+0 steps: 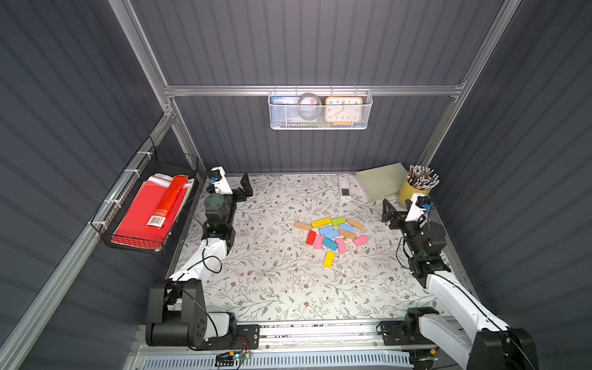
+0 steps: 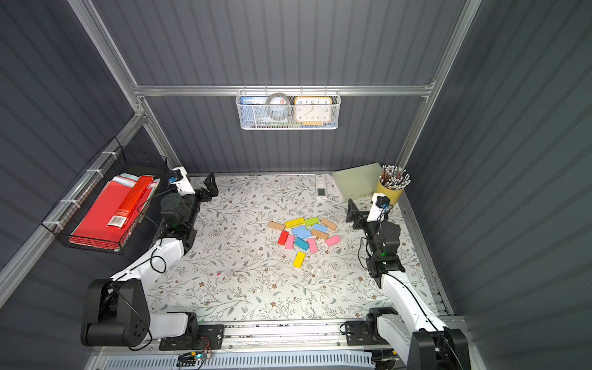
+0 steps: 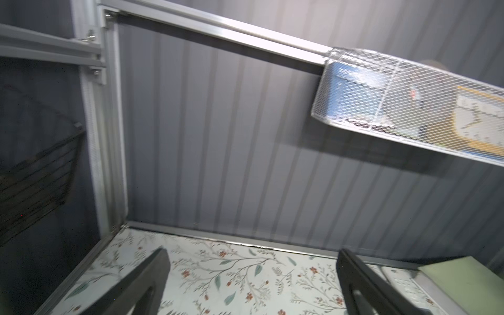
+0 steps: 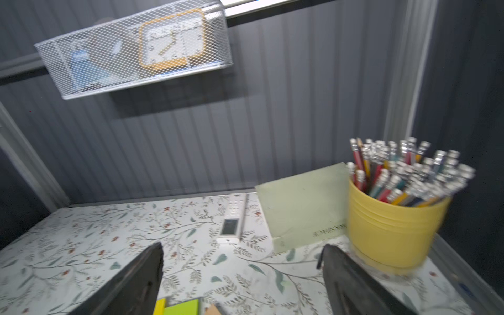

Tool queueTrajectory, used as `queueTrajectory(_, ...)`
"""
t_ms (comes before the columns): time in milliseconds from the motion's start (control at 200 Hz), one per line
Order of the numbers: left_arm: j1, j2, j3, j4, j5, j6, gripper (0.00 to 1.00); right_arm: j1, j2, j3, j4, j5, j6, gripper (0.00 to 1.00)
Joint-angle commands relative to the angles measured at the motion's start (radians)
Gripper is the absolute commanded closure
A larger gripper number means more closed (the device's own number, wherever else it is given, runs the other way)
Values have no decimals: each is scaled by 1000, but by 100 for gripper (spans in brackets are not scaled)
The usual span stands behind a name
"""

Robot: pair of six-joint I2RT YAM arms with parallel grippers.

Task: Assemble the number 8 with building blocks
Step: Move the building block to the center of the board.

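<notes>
left gripper (image 3: 251, 250) and right gripper (image 4: 242, 245) are showing black fingers (image 3: 141, 283); white-shelled, black-jointed arms (image 1: 208, 253) are carrying thin black cables (image 1: 220, 264).

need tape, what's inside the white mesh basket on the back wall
A grey tape roll, an orange-rimmed clock and a blue box; whatever lies behind them is hidden.

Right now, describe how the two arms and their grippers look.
The left arm and right arm have white links, black joints with small green lights, and loose black cables. The left gripper and right gripper each have two flat black fingers.
</notes>
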Motion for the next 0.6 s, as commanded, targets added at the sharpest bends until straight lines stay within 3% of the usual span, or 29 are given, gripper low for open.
queueTrajectory(0, -40, 47, 120, -279, 160, 45, 1, 77, 36, 129, -262, -74, 6, 4)
queueTrajectory(100, -109, 115, 266, -445, 111, 96, 1, 141, 83, 233, -385, -87, -13, 4)
queueTrajectory(240, -178, 177, 333, -486, 112, 95, 1, 249, 155, 327, -486, -137, -104, 4)
queueTrajectory(445, -178, 174, 328, -565, 76, 17, 1, 391, 392, 527, -651, -184, -178, 8)
queueTrajectory(595, -183, 171, 299, -559, 131, 133, 1, 418, 515, 663, -733, -200, -149, 8)
